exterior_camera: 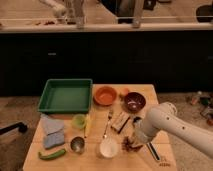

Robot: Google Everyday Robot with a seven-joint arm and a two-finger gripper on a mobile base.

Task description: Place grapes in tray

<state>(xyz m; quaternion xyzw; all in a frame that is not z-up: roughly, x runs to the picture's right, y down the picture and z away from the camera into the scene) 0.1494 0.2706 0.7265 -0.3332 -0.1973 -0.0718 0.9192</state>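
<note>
Standing on the worktop [32, 150], the green tray [47, 102] sits at the far left, well apart from the gripper [133, 142], which is down near the front edge, its fingers pinched shut on the dark grapes [127, 145].

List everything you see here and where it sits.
table: one, light wood, centre
tray: one, green, back left
orange bowl: one, orange, right of tray
maroon bowl: one, dark red, right of orange bowl
green cup: one, pale green, before tray
metal cup: one, silver, front
white cup: one, white, front centre
cloths: two, blue-grey, left
vegetable: one, green, front left
grapes: one bunch, dark red, right of white cup
arm: one, white, from right
gripper: one, shut on grapes
</note>
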